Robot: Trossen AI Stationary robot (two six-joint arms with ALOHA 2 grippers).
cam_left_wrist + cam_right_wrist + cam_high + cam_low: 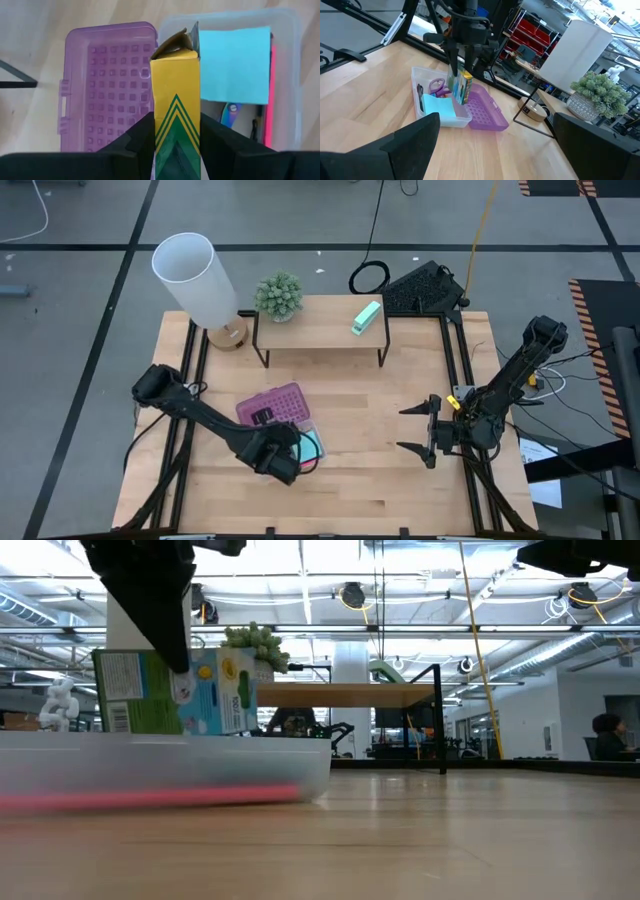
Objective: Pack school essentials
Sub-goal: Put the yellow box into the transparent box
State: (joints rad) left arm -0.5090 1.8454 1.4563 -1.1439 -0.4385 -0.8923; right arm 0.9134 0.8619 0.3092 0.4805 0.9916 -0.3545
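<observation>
My left gripper (283, 458) is shut on the yellow-green crayon box (175, 85) over the clear case (435, 119) near the table's middle-left. Inside the case lie a blue sticky-note pad (235, 65), purple-handled scissors (231, 111) and a pink pencil (272, 95). The purple lid (105, 85) lies flat on the table beside the case, on its far-left side. My right gripper (415, 430) waits open and holding nothing at the table's right. My left gripper pinches the crayon box between its two fingers, one finger (137, 132) on each broad face (200, 690). The fingers come from above, pointing down. The box sits roughly level lengthwise, its opened flap end (177, 42) away from the wrist and its lower edge about at the case's rim; whether it rests there, I cannot tell.
A low wooden shelf (320, 330) stands at the table's far side with a mint-green block (367, 318) and a small potted plant (278, 295) on it. A white lamp (195, 275) stands at the far left. Bare wood lies between the case and my right gripper.
</observation>
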